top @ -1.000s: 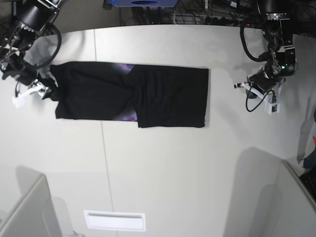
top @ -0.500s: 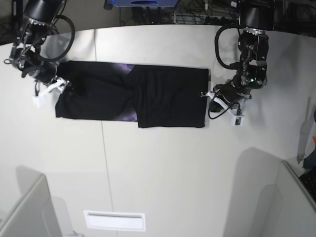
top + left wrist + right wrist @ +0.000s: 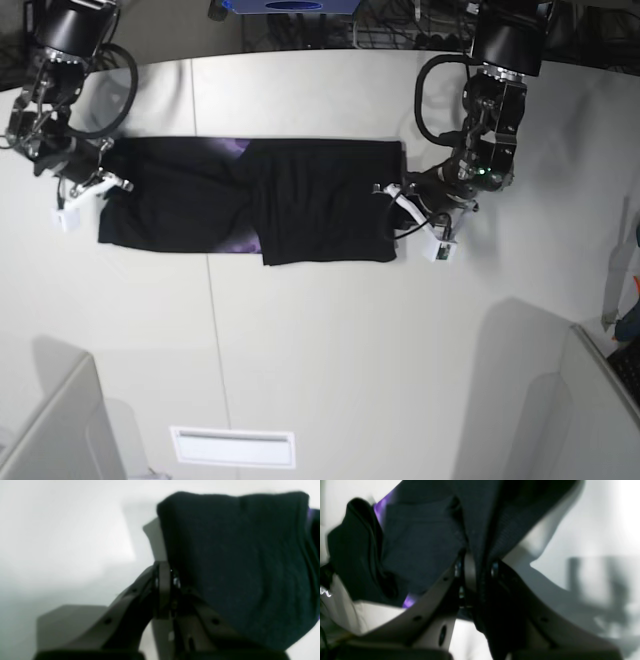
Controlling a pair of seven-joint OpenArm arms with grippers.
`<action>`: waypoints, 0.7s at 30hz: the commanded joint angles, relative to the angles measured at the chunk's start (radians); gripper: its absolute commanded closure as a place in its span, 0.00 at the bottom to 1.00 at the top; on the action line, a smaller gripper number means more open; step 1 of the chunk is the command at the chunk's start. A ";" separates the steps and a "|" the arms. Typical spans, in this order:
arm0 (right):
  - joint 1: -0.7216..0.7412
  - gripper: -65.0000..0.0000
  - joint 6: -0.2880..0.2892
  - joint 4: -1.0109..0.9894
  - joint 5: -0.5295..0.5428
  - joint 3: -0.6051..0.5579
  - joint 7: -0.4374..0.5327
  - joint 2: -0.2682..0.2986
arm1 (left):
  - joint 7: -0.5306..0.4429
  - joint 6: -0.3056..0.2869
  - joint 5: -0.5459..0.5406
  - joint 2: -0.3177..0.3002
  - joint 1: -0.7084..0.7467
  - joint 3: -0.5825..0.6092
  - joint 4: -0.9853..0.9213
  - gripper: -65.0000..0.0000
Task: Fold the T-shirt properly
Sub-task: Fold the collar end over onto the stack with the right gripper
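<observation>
On the white surface, black T-shirt stretched flat; right end effector clamped on cloth, left end effector closed but empty.

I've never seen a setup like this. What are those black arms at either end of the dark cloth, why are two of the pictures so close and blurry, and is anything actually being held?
You are looking at one robot with two arms, working at a pale table. The wide picture comes from a camera overhead. In it the robot's left gripper is on the right side, and its right gripper is on the left.

The long dark shape between them is a black T-shirt, lying partly folded, with a little purple print peeking out.

The two close, blurry pictures come from small cameras on the wrists, looking along the grippers' fingers. In one, black cloth sits pinched between the closed fingers: the right gripper holds one end of the shirt, and the left gripper is closed at the other, holding nothing.
</observation>
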 commanded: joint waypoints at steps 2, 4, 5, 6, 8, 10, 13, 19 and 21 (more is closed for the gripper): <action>0.004 1.00 -0.007 0.099 0.036 -0.045 0.018 0.011 | 0.056 0.002 0.015 -0.001 0.003 0.005 0.001 1.00; -0.004 1.00 -0.059 0.189 0.036 -0.091 0.018 0.011 | 0.056 0.002 0.015 -0.001 -0.009 0.013 0.004 1.00; -0.005 1.00 -0.085 0.223 0.036 -0.116 0.016 0.011 | 0.057 0.002 0.015 -0.001 -0.015 0.013 0.003 1.00; -0.007 1.00 -0.117 0.258 0.036 -0.151 0.016 0.011 | 0.057 0.002 0.015 -0.002 -0.017 0.011 0.003 1.00; -0.009 1.00 -0.160 0.323 0.036 -0.222 0.019 0.011 | 0.057 0.002 0.015 -0.005 -0.022 0.007 0.004 1.00; -0.005 1.00 -0.196 0.367 0.038 -0.274 0.018 0.011 | 0.059 0.002 0.015 -0.007 -0.025 0.007 0.004 1.00; -0.002 1.00 -0.256 0.413 0.044 -0.357 0.022 0.001 | 0.059 0.002 0.015 -0.008 -0.025 0.005 0.004 1.00; 0.030 1.00 -0.306 0.424 0.039 -0.472 0.018 -0.094 | 0.059 0.002 0.015 -0.042 -0.014 0.008 0.006 1.00; 0.042 1.00 -0.308 0.424 0.038 -0.503 0.018 -0.124 | 0.059 0.002 0.015 -0.045 -0.014 0.007 0.006 1.00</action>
